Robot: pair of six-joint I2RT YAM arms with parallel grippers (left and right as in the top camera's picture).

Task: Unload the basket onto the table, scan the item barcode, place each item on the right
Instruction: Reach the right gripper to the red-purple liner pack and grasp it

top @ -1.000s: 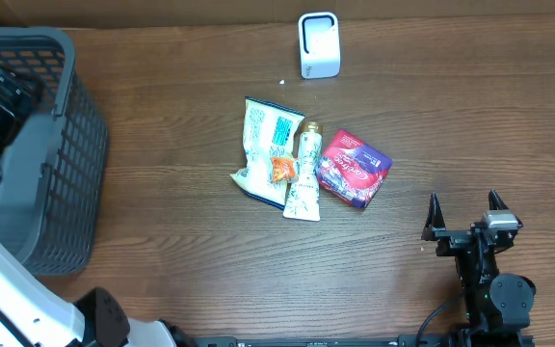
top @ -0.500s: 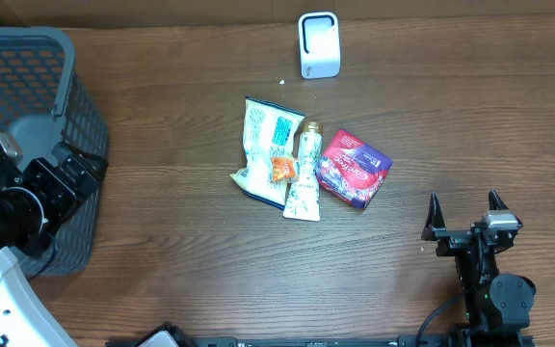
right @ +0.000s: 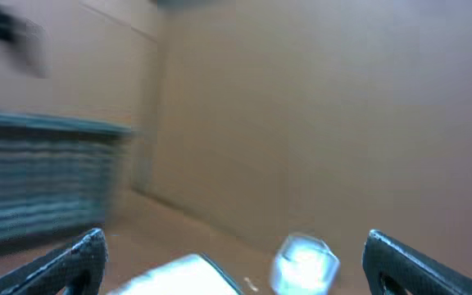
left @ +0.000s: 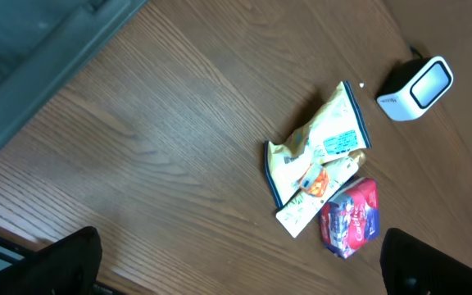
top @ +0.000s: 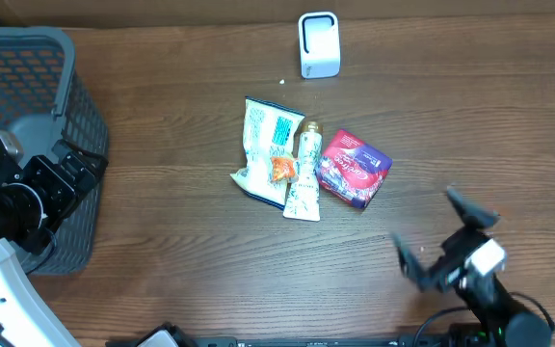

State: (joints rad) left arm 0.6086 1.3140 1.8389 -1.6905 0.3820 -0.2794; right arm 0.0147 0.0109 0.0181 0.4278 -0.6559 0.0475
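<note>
Four items lie together mid-table: a white and blue snack bag (top: 266, 149) (left: 322, 147), a pale tube (top: 303, 173) (left: 314, 192), a small orange packet and a purple-red packet (top: 353, 169) (left: 352, 217). The white scanner (top: 319, 44) (left: 415, 86) stands at the far edge and shows blurred (right: 304, 264) in the right wrist view. My left gripper (top: 41, 164) (left: 244, 279) hangs open and empty over the basket's right side, well left of the items. At the front right my right gripper (top: 439, 236) (right: 244, 270) is open, empty and motion-blurred, short of the packet.
A grey mesh basket (top: 61, 58) (left: 23, 49) fills the left edge of the table. A brown cardboard wall (right: 318, 98) backs the far side. Bare wood lies between the items and both grippers.
The right gripper has turned and swung left toward the items, now blurred. The left arm sank and shifted sideways over the basket, then held still.
</note>
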